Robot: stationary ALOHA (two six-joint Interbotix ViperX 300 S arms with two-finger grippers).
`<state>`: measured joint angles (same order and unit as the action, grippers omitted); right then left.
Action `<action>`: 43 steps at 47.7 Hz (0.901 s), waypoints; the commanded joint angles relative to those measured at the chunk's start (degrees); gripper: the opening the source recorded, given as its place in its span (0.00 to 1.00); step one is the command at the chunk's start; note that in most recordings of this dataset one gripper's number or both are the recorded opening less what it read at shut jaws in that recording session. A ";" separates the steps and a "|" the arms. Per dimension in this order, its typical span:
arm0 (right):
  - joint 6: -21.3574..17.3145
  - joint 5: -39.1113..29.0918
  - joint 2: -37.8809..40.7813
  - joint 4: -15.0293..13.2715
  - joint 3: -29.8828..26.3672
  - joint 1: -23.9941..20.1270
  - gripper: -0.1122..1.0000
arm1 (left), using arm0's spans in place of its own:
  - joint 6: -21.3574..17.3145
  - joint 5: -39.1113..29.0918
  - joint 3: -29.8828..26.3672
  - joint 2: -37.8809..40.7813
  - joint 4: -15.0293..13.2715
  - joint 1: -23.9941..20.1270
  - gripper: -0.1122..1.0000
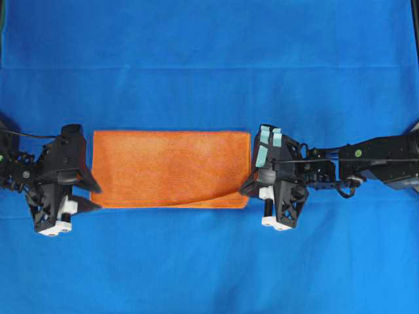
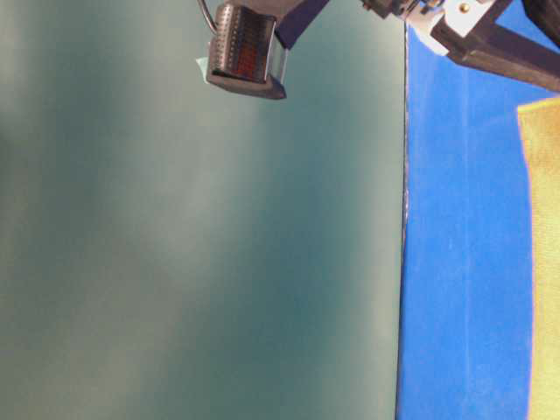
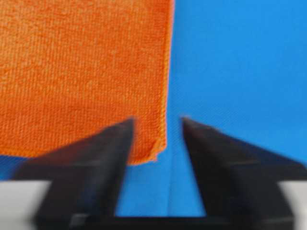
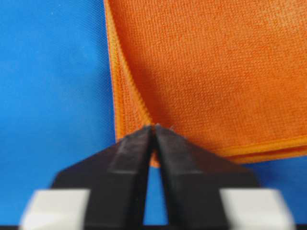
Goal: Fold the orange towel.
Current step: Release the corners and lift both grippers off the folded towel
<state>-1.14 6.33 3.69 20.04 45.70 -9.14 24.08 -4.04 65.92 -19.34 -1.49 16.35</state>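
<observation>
Left gripper (image 3: 157,125) spread beside the orange towel (image 1: 170,169); right gripper (image 4: 154,130) with tips together at its corner.

The half-folded towel lies on the blue cloth (image 1: 209,59) between both grippers. Whether the right tips pinch the hem is unclear. The first fold looks done; next calls for gripping one short edge.

From my station the overhead view was bright and evenly lit, sharp across the blue cloth (image 1: 209,39), with only short, soft shadows beside the arms. No glare showed on it. The table-level view was poorer — hazy, with a mottled teal surface (image 2: 201,262) filling most of the frame and soft edges everywhere. Both wrist views kept the orange towel (image 4: 216,72) weave fairly crisp, but the black fingers (image 3: 100,158) up close were smeared and out of focus.
</observation>
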 commanded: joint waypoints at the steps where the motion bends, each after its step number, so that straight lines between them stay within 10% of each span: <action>1: -0.18 0.09 -0.53 0.53 -0.88 -0.79 0.34 | -0.18 0.09 -0.97 -0.44 0.00 0.26 0.59; 5: -0.09 -0.18 -0.79 0.44 -0.53 -0.88 0.56 | -0.97 0.09 -0.97 -0.88 0.00 0.26 0.78; 9: 0.18 0.09 -1.49 0.35 0.26 0.18 0.70 | -1.93 0.00 -0.97 -1.85 0.09 -0.44 0.76; 43: 2.99 1.41 -3.69 -3.16 0.44 16.61 0.65 | -22.41 0.44 0.18 -4.75 0.00 -24.87 0.73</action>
<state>1.76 7.21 1.32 16.96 47.20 7.03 1.85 -4.13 66.27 -23.99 -1.58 -7.38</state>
